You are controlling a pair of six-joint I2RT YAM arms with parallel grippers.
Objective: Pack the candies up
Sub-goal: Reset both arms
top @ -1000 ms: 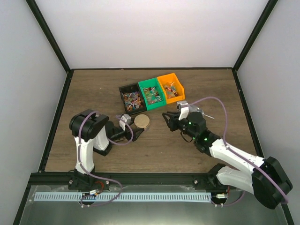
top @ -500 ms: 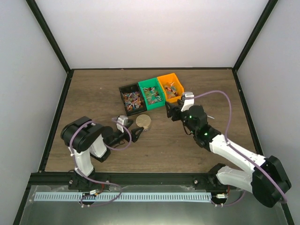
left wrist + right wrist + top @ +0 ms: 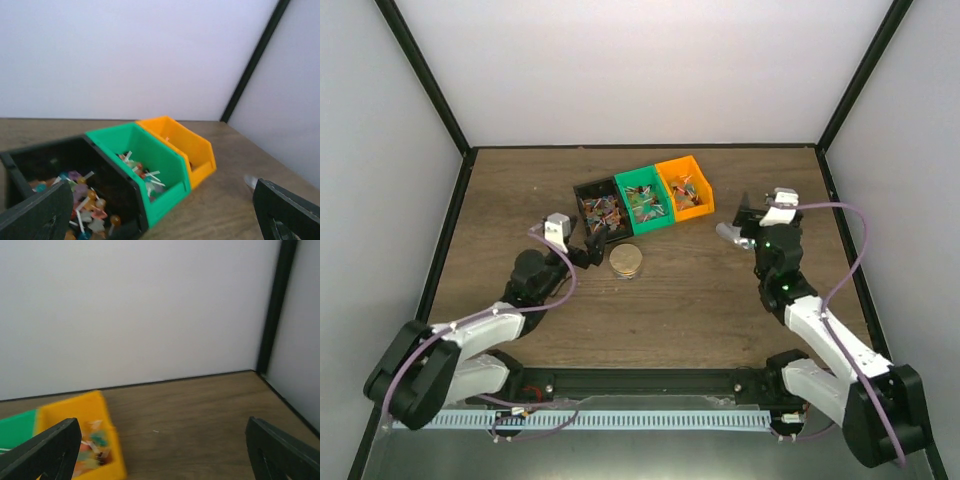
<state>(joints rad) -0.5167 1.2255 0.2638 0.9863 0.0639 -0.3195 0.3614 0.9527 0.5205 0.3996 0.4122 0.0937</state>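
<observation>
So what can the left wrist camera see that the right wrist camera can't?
Only the left wrist view shows the black bin and its candies. The right wrist view sees more of the candies in the orange bin. Both show the orange bin, the green bin, the table and the corner post.

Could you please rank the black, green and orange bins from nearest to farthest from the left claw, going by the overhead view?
Measured from the left claw:
1. Black bin, the left end of the row, just beyond the claw.
2. Green bin, the middle of the row.
3. Orange bin, the right end of the row and the farthest back.
</observation>
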